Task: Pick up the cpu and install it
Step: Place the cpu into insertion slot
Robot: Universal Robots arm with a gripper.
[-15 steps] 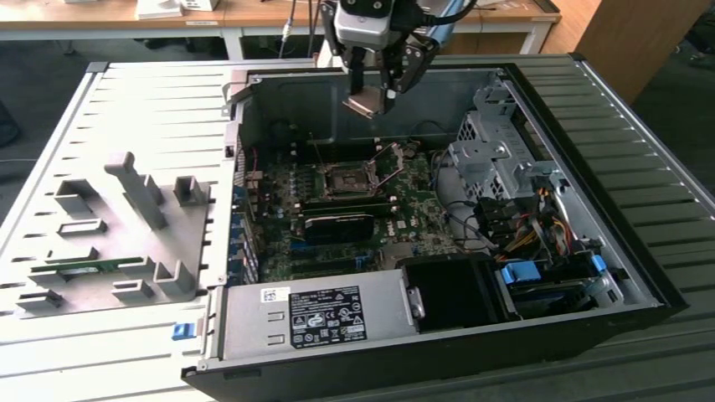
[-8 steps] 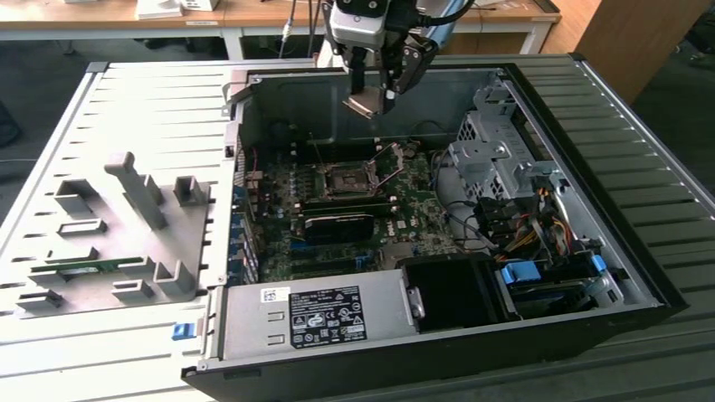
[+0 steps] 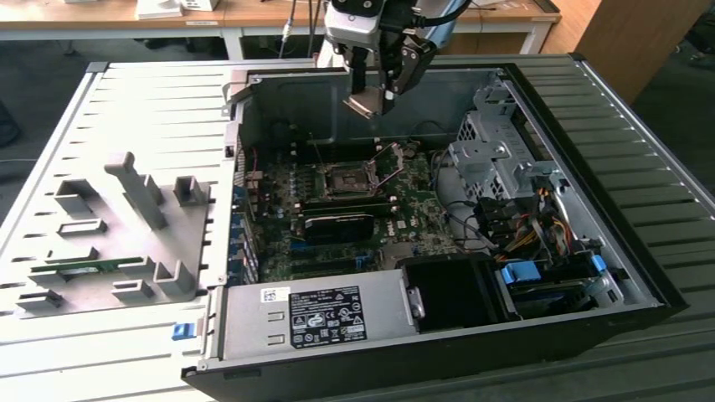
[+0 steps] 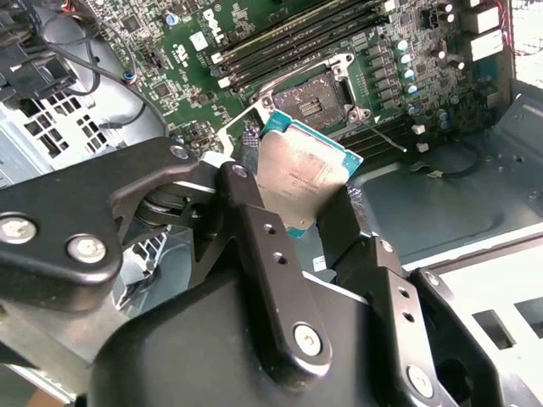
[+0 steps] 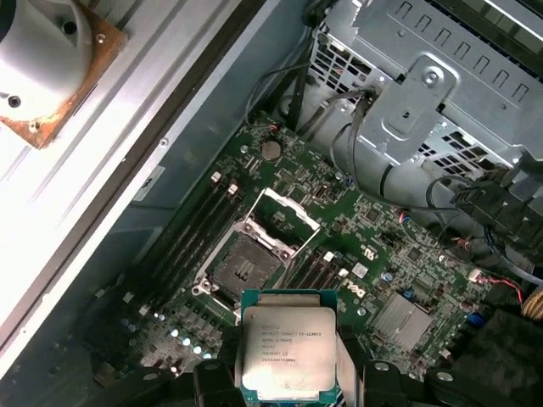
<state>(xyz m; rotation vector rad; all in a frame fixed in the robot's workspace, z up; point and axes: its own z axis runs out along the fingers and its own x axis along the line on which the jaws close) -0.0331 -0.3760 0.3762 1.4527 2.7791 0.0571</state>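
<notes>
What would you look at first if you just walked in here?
First, the big open computer case, lying flat with its green board showing. Over it hangs the robot's hand, shut on the cpu, a shiny silver square. On the board beneath, the empty socket sits with its metal frame flipped open.

Open computer case (image 3: 301,109) on slatted table (image 3: 659,184); grey fixture plate (image 3: 100,251) beside.

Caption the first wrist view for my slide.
Claw holds the cpu clear of the motherboard, whose socket lies open.
</notes>
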